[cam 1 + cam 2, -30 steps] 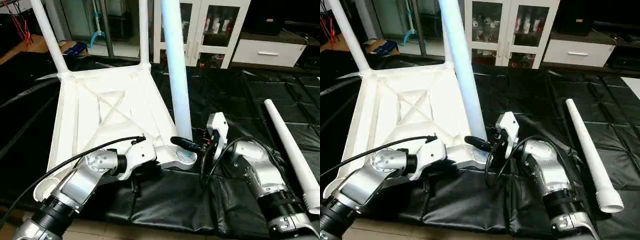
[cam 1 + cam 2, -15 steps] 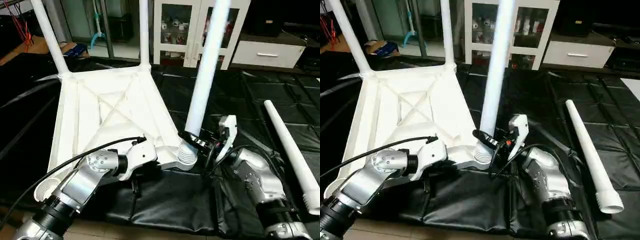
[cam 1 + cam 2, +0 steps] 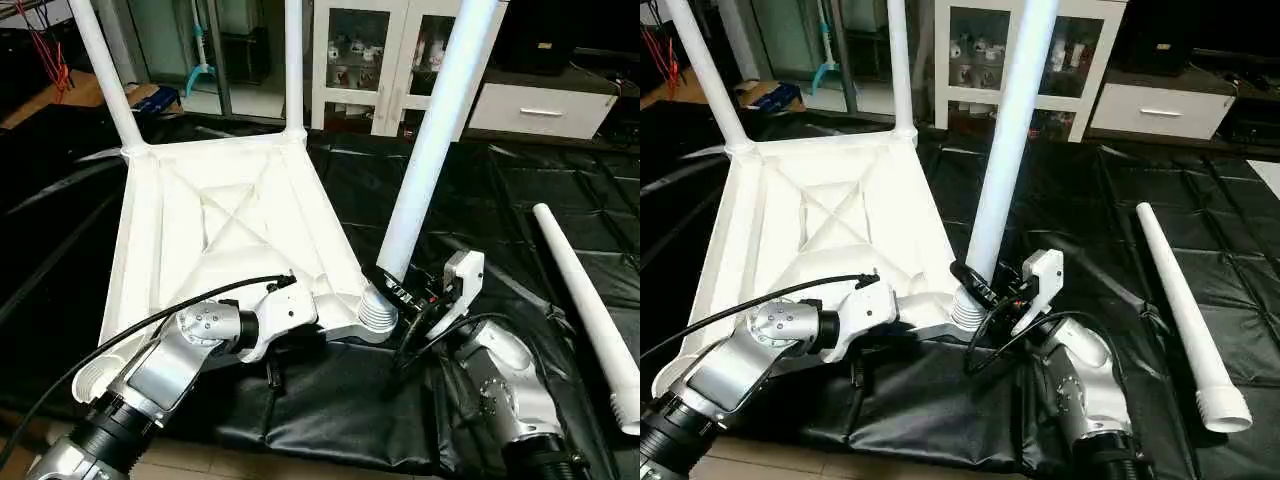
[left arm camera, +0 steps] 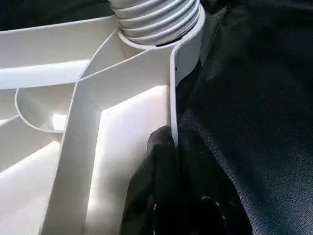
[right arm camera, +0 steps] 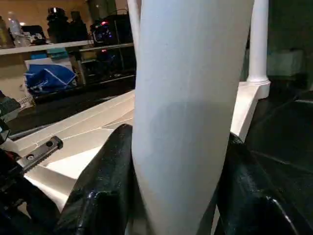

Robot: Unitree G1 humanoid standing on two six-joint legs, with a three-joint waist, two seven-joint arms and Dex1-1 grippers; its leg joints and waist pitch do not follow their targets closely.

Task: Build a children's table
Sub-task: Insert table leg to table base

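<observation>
Upside-down tabletop [image 3: 220,225] lying on black padded mat [image 3: 500,200], two legs already standing in the far corners. Third leg [image 3: 430,140] tilted right, threaded end at near corner socket [image 3: 378,312]. Right end effector [image 3: 985,288] clamped round that leg's base. Left end effector [image 4: 168,147] pinched shut on tabletop rim. Spare leg [image 3: 590,310] lying off right.

The right hand [image 3: 392,284] has swung the gripped leg [image 3: 432,142] from near upright to leaning rightward.

Tabletop [image 3: 230,230] upside-down on mat [image 3: 480,200]; loose leg [image 3: 585,305] right.
</observation>
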